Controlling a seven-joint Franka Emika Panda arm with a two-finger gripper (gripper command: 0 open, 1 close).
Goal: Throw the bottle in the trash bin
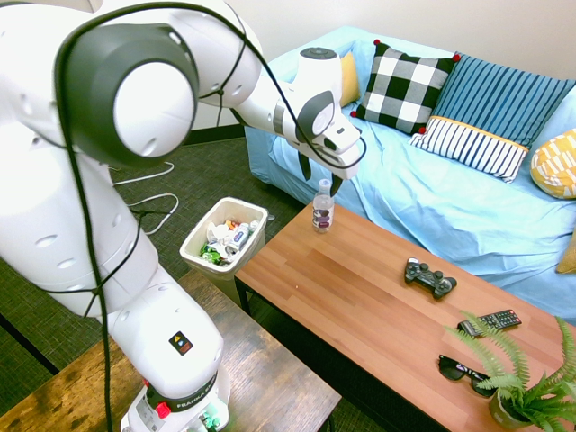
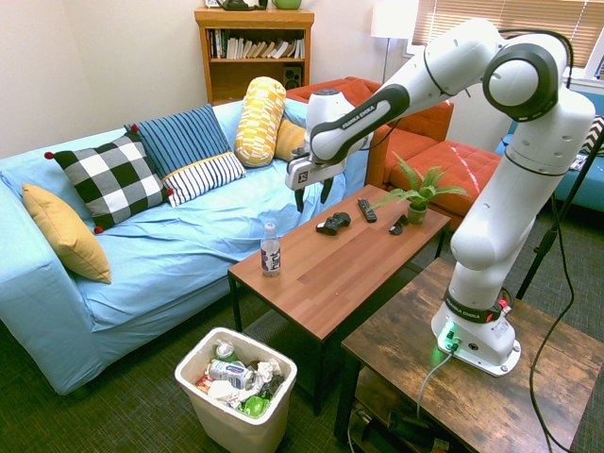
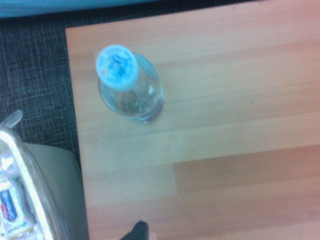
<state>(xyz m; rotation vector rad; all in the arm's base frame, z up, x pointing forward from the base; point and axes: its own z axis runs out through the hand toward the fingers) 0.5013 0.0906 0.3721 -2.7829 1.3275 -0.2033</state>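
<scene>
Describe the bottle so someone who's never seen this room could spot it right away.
Find the wooden coffee table in front of the blue sofa. At its end nearest the trash bin stands the bottle, upright and alone: small, clear, light-blue-capped, with a dark label band.

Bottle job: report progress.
Done: nothing yet; the bottle stands upright on the coffee table, not in the trash bin. In hand: the open, empty gripper hangs above the table near the bottle. Left: grasp, carry, drop into the bin.
</scene>
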